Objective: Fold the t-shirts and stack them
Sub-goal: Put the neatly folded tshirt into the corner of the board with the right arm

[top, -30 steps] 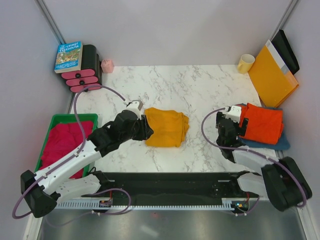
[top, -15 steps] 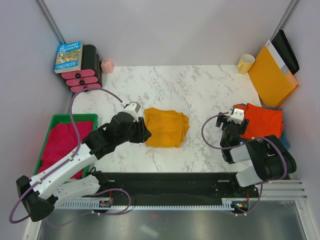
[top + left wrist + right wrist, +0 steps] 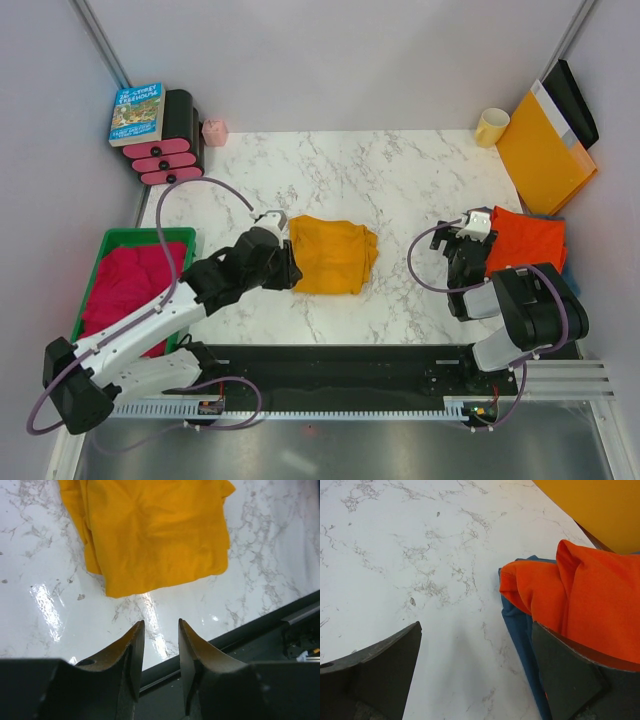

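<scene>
A folded mustard-yellow t-shirt (image 3: 335,255) lies mid-table; it also shows in the left wrist view (image 3: 155,535). My left gripper (image 3: 284,266) is at its left edge, just off the cloth, with the jaws (image 3: 160,625) a little apart and empty. A folded orange-red t-shirt (image 3: 528,240) lies on a blue t-shirt (image 3: 517,625) at the right. My right gripper (image 3: 468,245) is wide open and empty (image 3: 476,625) at the left edge of that stack, its right finger beside the orange-red shirt (image 3: 590,605).
A green bin (image 3: 150,233) holding magenta cloth (image 3: 130,285) stands at the left. A book (image 3: 138,112) on a black-and-pink stack (image 3: 165,150) and a small pink cup (image 3: 214,131) are back left. A yellow mug (image 3: 491,126) and an orange envelope (image 3: 545,150) are back right.
My right gripper has shifted slightly and turned a little. My left gripper has slid slightly nearer along the mustard shirt's left edge.
</scene>
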Available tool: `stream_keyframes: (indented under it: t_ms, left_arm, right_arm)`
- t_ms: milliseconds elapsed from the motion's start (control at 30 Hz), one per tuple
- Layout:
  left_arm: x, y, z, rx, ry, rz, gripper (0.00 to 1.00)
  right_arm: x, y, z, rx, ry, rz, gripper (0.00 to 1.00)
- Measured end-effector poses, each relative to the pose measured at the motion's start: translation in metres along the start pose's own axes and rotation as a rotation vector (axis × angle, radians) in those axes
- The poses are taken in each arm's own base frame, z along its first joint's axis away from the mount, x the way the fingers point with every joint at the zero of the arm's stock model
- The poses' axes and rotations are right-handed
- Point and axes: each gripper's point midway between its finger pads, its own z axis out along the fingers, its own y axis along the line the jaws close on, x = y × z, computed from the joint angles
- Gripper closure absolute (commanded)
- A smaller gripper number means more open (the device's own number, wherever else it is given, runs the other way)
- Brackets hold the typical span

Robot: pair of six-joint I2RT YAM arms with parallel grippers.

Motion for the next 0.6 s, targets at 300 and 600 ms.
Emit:
stream_keyframes:
  t_ms: [300,600]
  left_arm:
    - [0.025,0.001,0.058,-0.187,0.111,0.122,0.61]
    - [-0.025,-0.075,0.059,-0.149,-0.038,0.17,0.6]
  right_arm:
    - [0.001,0.004,0.0,-0.02,0.003,0.005,0.02]
    - [0.001,0.004,0.0,-0.024,0.003,0.006,0.02]
